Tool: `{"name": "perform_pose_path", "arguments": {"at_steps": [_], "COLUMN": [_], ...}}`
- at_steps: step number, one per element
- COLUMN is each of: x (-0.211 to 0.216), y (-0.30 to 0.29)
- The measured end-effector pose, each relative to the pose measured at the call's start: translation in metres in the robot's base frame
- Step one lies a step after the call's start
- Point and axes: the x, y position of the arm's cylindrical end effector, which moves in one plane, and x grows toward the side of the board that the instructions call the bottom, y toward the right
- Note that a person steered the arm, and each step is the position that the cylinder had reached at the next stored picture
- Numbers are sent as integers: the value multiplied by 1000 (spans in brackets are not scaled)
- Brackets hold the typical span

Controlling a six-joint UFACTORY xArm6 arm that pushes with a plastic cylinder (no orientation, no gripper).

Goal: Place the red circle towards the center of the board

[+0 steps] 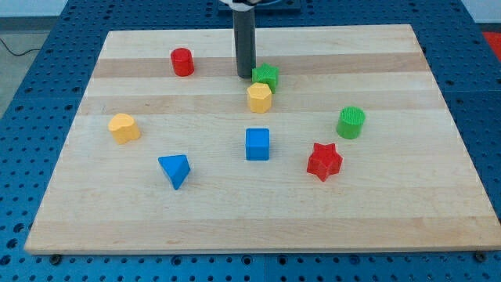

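Note:
The red circle (182,61) is a short red cylinder near the view's top left of the wooden board (391,211). My tip (245,75) is at the lower end of the dark rod, at the view's top centre. It stands to the right of the red circle, well apart from it, and just left of a green star block (267,75).
A yellow hexagon block (259,97) sits right below the green star. A blue cube (257,144) is in the middle. A blue triangle (175,170), a yellow block (124,127), a red star (324,161) and a green cylinder (351,122) lie around.

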Motion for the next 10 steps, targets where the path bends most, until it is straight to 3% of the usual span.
{"name": "perform_pose_path", "arguments": {"at_steps": [2, 3, 4, 5, 6, 7, 10], "x": [7, -2, -52, -89, -100, -92, -2], "y": [28, 16, 4, -31, -105, -151, -72]}}
